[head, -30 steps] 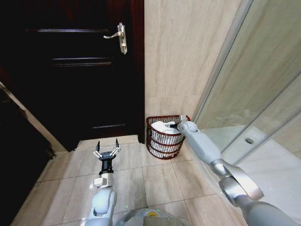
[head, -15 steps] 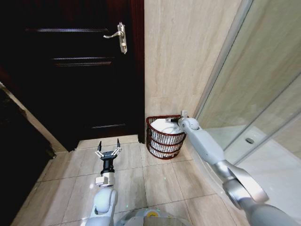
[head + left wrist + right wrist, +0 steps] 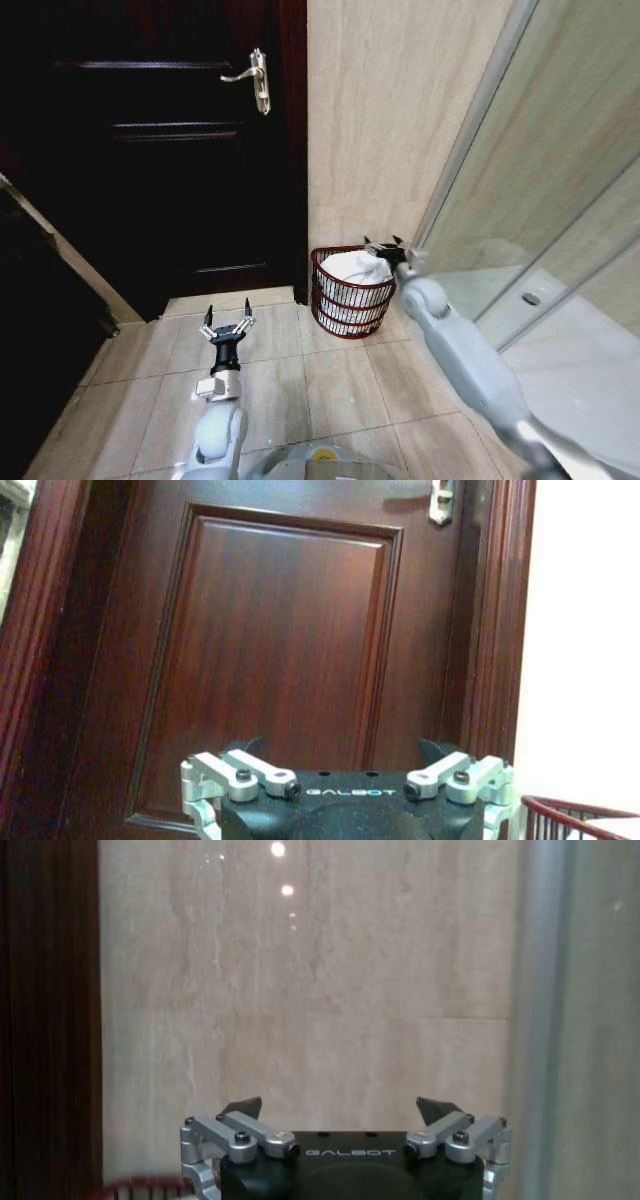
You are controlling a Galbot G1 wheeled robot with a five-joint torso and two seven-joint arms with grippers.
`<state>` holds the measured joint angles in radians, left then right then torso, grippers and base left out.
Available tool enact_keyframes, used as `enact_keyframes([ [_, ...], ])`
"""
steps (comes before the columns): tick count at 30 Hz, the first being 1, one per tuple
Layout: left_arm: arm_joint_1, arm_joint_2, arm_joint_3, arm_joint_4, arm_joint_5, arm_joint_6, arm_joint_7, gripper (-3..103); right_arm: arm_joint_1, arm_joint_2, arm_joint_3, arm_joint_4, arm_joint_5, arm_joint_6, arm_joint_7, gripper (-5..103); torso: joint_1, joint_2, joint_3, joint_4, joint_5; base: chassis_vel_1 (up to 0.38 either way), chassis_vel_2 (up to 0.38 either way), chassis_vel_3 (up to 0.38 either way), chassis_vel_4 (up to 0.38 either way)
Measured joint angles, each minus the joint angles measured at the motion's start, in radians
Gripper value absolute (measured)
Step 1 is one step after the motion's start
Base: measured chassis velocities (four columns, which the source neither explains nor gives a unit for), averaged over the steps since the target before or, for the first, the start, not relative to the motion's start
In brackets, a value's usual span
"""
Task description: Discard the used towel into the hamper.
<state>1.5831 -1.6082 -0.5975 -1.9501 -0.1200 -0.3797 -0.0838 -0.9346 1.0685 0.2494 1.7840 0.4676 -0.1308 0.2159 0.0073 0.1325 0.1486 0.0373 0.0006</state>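
My right gripper [image 3: 385, 247] has lifted clear, fingers apart, leaving the towel [image 3: 352, 268] in the hamper [image 3: 350, 303] (left gripper [image 3: 227, 326] idle at 7 o'clock, fingers apart), so it's discarded.

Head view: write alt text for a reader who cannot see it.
A white towel lies in a reddish wire hamper against a beige tiled wall, with the open right gripper just above its rim. The open left gripper hangs over the floor tiles before a dark door.

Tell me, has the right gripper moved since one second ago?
Yes. The right gripper has risen out of the hamper toward the wall, now open above the rim, with the towel left inside.
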Motion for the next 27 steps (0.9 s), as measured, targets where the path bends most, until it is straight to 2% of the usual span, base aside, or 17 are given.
enact_keyframes([
  [1, 0.0, 0.0, 0.0, 0.0, 0.0, 0.0, 0.0, 100, 0.0, 0.0, 0.0, 0.0, 0.0, 0.0, 0.0, 100, 0.0, 0.0, 0.0, 0.0, 0.0, 0.0, 0.0, 0.0, 0.0],
  [3, 0.019, 0.0, 0.0, -0.022, -0.024, 0.008, 0.015, 100, -0.136, 0.022, 0.093, 0.065, -0.089, 0.057, -0.039, 100, 0.0, 0.001, 0.001, 0.0001, -0.0009, 0.0, 0.0, 0.0, 0.0],
  [6, 0.042, 0.0, 0.0, -0.049, -0.033, 0.01, 0.023, 100, -0.281, 0.073, 0.184, 0.142, -0.195, 0.098, -0.058, 100, 0.002, 0.01, 0.007, -0.0001, -0.0005, 0.0, 0.0, 0.0, 0.0],
  [11, 0.066, 0.0, 0.0, -0.069, -0.03, 0.023, 0.025, 100, -0.402, 0.127, 0.244, 0.207, -0.281, 0.136, -0.068, 100, 0.006, 0.024, 0.017, 0.0002, -0.0008, 0.0, 0.0, 0.0, 0.0],
  [15, 0.082, 0.0, -0.005, -0.103, -0.039, 0.041, 0.023, 100, -0.505, 0.177, 0.306, 0.277, -0.293, 0.141, -0.058, 100, 0.011, 0.046, 0.034, 0.0003, -0.0009, 0.0, 0.0, 0.0, 0.0],
  [20, 0.066, 0.0, -0.025, -0.131, -0.065, 0.078, 0.002, 100, -0.558, 0.193, 0.357, 0.321, -0.285, 0.141, -0.058, 100, 0.018, 0.069, 0.051, 0.0002, -0.0007, 0.0, 0.0, 0.0, 0.0],
  [27, 0.052, 0.0, -0.025, -0.144, -0.073, 0.106, -0.005, 100, -0.566, 0.199, 0.364, 0.339, -0.273, 0.135, -0.052, 100, 0.025, 0.094, 0.069, 0.0003, -0.0007, 0.008, 0.007, 0.006, 0.005],
])
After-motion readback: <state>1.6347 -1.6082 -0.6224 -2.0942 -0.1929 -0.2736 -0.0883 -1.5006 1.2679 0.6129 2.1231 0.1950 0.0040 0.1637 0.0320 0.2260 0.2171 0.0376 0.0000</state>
